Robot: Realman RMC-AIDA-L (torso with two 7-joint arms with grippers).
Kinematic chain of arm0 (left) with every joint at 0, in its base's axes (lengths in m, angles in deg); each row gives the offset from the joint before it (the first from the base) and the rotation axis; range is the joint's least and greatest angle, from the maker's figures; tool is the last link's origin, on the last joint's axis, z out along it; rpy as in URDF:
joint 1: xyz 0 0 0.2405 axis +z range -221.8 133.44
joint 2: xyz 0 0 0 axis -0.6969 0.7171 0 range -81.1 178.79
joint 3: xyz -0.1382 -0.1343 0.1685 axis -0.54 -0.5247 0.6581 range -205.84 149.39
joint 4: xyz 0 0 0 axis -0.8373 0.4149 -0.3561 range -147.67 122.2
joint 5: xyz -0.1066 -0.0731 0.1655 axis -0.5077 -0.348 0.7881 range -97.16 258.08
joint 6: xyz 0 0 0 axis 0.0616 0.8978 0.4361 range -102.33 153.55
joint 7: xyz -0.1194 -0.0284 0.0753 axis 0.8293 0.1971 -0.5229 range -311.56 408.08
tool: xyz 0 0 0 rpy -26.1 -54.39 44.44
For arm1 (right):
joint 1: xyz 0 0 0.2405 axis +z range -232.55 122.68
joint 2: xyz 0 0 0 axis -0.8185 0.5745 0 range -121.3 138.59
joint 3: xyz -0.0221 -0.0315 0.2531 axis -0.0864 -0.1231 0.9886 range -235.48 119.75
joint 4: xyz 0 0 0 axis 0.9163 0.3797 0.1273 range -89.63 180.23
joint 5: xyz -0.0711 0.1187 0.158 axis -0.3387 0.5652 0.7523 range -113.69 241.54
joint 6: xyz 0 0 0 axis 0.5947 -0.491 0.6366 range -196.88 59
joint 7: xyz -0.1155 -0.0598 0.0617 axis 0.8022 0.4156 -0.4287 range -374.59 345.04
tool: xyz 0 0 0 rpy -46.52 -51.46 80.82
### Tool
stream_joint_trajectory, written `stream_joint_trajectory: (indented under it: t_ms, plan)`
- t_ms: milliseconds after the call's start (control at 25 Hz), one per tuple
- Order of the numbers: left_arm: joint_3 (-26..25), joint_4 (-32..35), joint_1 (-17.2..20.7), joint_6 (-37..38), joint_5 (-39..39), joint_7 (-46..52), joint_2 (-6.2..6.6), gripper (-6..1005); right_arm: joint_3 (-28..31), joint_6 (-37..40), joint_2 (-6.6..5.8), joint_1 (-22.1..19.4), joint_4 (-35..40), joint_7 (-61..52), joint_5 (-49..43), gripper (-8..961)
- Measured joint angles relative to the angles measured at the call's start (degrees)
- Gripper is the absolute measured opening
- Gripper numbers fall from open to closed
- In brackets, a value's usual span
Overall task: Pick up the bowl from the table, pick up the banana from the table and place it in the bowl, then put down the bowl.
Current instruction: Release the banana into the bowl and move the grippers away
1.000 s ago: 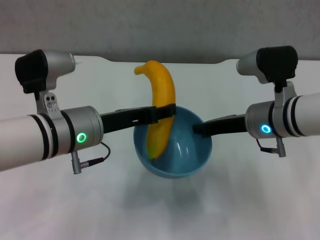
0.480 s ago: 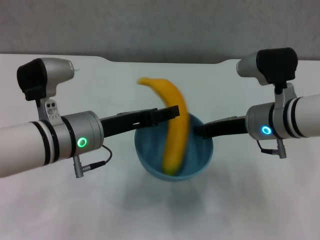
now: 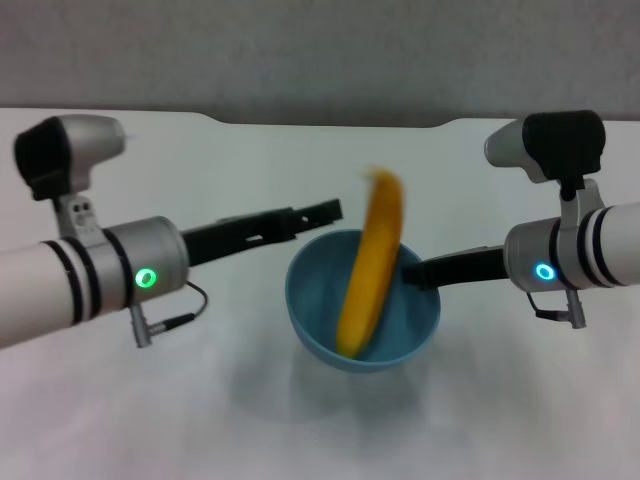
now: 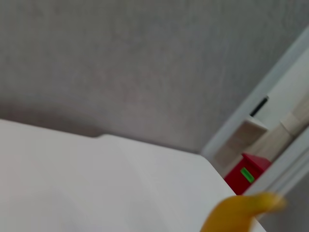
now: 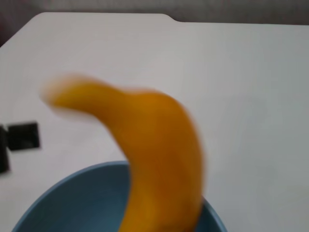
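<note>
The yellow-orange banana (image 3: 372, 265) stands blurred in the light-blue bowl (image 3: 315, 300), its lower end inside and its stem tipped toward the right rim. My right gripper (image 3: 415, 272) is shut on the bowl's right rim and holds it a little above the white table (image 3: 250, 160), with a shadow beneath. My left gripper (image 3: 325, 212) hangs open just left of the banana, apart from it. The right wrist view has the banana (image 5: 154, 159) rising out of the bowl (image 5: 72, 198). Only the banana's stem end (image 4: 236, 215) reaches into the left wrist view.
A shallow notch cuts the table's far edge (image 3: 330, 122), with a grey wall behind it. In the left wrist view a red box (image 4: 246, 174) sits beyond the table's corner.
The left gripper let go of the banana and drew back to the left. The banana tipped from leaning left to leaning on the right side of the bowl. The bowl shifted slightly right.
</note>
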Motion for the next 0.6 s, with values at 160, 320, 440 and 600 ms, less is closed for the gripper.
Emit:
stream_joint_trajectory:
  t_ms: [160,320,440,600]
  plan:
    - [-3.2,-0.2,1.3,-0.2,1.0,-1.5,0.12,817,0.8,-0.4,-0.06,-0.3,0.2,-0.3,-2.9,38]
    - [-5.9,-0.3,2.7,0.0,2.5,-5.9,0.15,821,4.0,-2.0,-0.06,0.4,1.8,-1.0,-7.6,38]
    - [-6.1,1.1,3.1,2.4,2.8,-13.0,0.12,824,5.9,-2.4,-0.11,2.3,3.2,-1.0,-8.5,38]
    - [-5.8,2.7,2.8,3.5,2.8,-14.2,0.11,828,7.4,-2.5,-0.13,7.2,7.4,-0.7,-9.1,38]
